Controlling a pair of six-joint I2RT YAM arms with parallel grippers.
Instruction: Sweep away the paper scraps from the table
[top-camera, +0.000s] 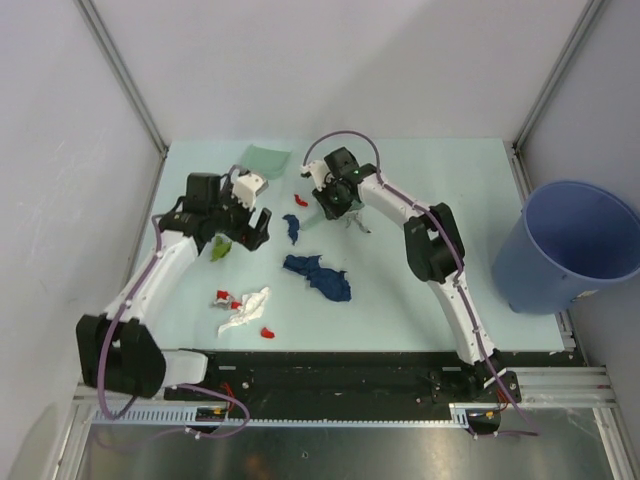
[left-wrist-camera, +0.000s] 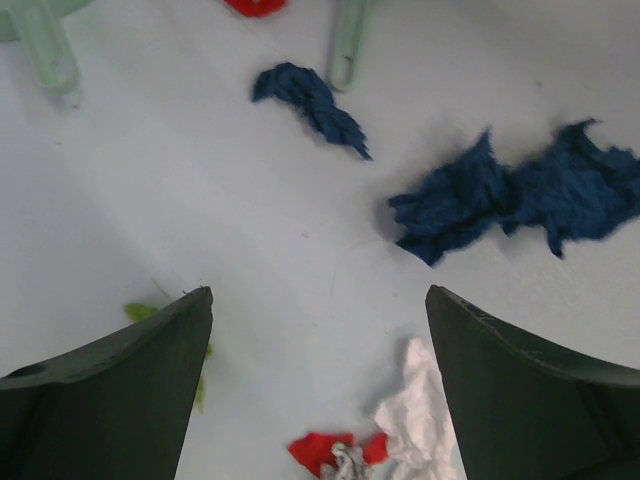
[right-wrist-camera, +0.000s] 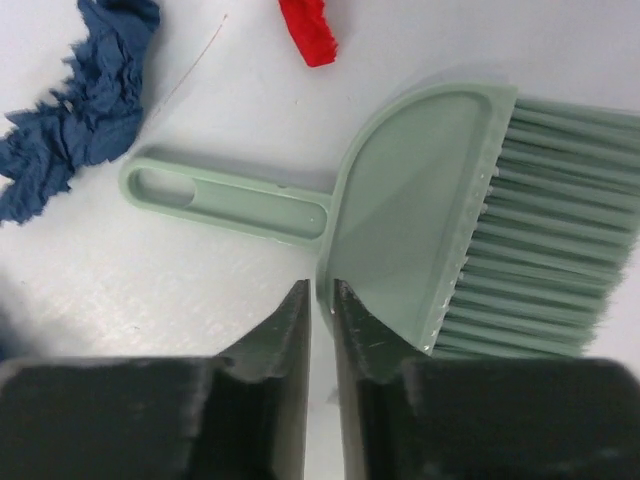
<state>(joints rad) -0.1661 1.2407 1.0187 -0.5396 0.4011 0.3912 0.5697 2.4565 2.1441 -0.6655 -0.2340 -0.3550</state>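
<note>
Right end effector (right-wrist-camera: 320, 300) beside flat bristled brush (right-wrist-camera: 420, 210); frayed blue paper scraps (right-wrist-camera: 90, 100).

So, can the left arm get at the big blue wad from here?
Probably yes. The left gripper is open, and the big blue wad lies close ahead of it, a little to one side in the wrist view. Only bare table shows between them.

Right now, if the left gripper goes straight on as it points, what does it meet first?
Probably bare table: the left gripper is open over a scrap-free patch. The large dark blue wad lies off that line, to the right in its wrist view; depth unclear.
</note>
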